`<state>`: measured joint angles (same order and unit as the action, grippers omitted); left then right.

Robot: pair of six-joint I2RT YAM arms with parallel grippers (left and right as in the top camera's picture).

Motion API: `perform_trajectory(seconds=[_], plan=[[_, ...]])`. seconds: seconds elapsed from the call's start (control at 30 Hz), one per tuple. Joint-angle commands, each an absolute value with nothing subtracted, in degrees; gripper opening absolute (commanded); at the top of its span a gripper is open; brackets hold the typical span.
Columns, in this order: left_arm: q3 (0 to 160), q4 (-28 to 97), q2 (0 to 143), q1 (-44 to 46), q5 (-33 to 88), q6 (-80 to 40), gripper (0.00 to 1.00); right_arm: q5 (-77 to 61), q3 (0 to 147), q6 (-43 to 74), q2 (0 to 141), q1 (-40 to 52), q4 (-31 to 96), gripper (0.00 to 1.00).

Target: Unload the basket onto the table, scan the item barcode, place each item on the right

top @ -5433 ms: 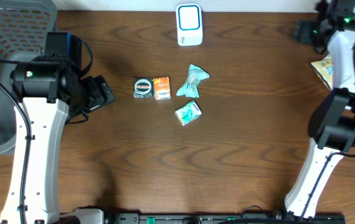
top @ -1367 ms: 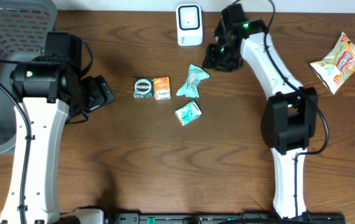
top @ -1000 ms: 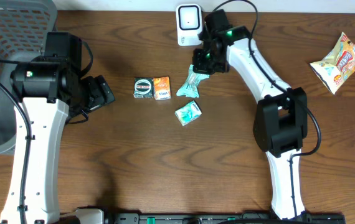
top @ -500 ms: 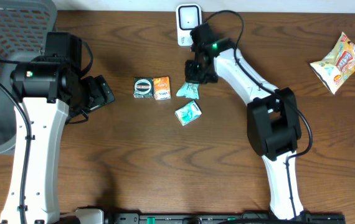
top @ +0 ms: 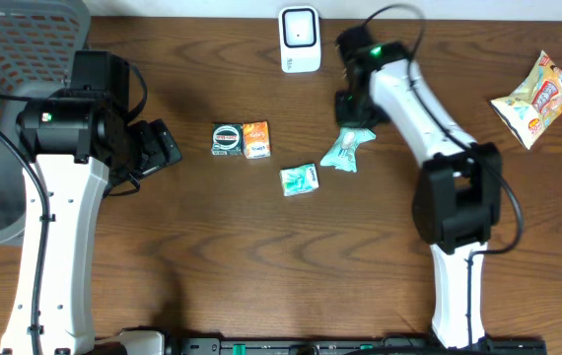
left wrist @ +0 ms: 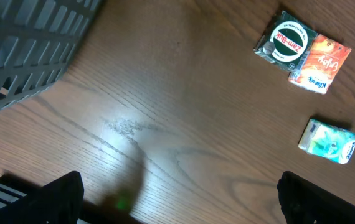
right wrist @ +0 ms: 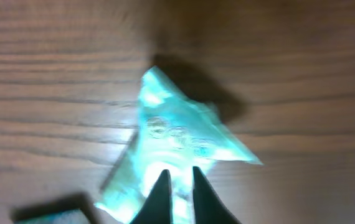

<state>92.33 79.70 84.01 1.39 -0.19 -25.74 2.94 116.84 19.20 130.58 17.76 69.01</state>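
Reaching in from the right side, the right gripper (top: 353, 116) hangs a little right of the white scanner (top: 300, 39), which stands at the far edge of the table (top: 212, 266). Its fingers are drawn nearly together with only a slim gap. The teal packet (top: 345, 150) sits at their tips, just right of a small teal box (top: 299, 179). The wrist view shows the packet's edge between the tips, but whether they pinch it cannot be told. The left gripper (top: 158, 146) is spread wide and holds nothing, over bare wood left of a green box (top: 227, 139) and an orange box (top: 256, 139) that touch side by side. A snack bag (top: 535, 99) lies at the far right, and a grey basket (top: 5, 59) fills the far left corner.
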Motion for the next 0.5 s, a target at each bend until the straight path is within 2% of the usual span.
perform_trajectory(seconds=[0.0, 0.07, 0.17, 0.47], plan=[[92.4, 80.09, 84.33, 1.34, -0.51, -26.26, 0.98, 5.21, 120.97, 14.26, 125.86, 17.72, 71.22, 0.17], [92.4, 80.09, 84.33, 1.37, -0.51, -26.26, 0.98, 4.05, 121.05, 14.26, 125.45, 17.82, 73.3, 0.17], [92.4, 80.09, 84.33, 1.34, -0.51, -26.26, 0.98, 0.12, 120.57, 14.26, 125.8, 18.35, 77.01, 0.02], [92.4, 80.09, 84.33, 1.34, -0.51, -26.26, 0.98, 0.4, 109.56, 20.1, 125.8, 21.5, 71.46, 0.02]])
